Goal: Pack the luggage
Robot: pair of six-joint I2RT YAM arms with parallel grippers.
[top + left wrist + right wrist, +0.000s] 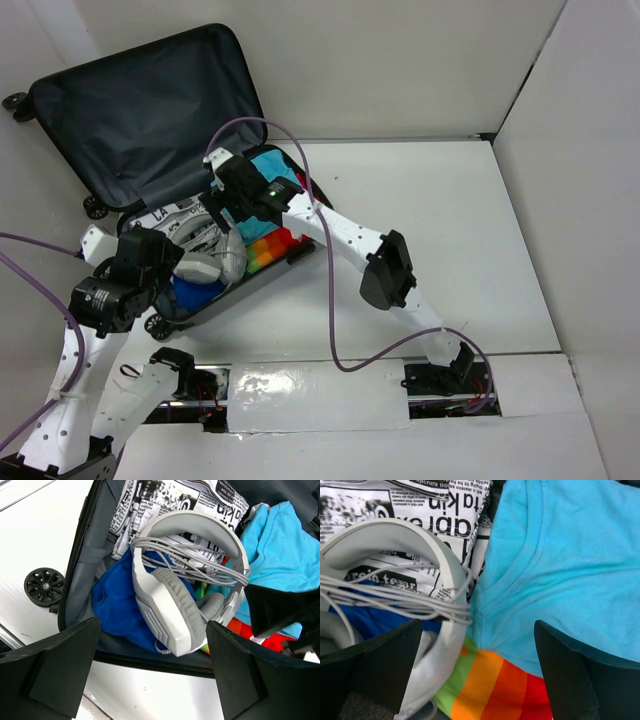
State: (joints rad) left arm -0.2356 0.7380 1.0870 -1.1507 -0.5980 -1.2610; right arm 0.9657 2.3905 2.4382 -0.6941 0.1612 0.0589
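Overhead and wrist views of the packing scene. The small hard-shell suitcase [140, 110], silver-grey outside with dark fabric lining, lies open on the white table [430, 230] in the upper left of the overhead view. Its lid is thrown back toward the upper-left corner and its lower shell faces up just below.

The shell holds several items:
- A white-and-grey over-ear headset [185, 595] with its cable wound around the band rests on a royal-blue cloth [120, 605].
- A black-and-white newsprint-pattern fabric [175, 500] lies beyond the headset.
- A turquoise T-shirt [570, 555] occupies the right part of the shell.
- A rainbow-striped cloth [495, 690] shows beneath the T-shirt's lower edge.

One black wheel [44, 586] of the case sits at the left of the left wrist view.

The left gripper [152, 647] hangs over the headset from the lower left. Its fingers [55, 670] are spread wide and grasp nothing. The right gripper [476, 645] is above the seam where headset band, T-shirt and striped cloth meet. Its jaws are likewise released and empty.
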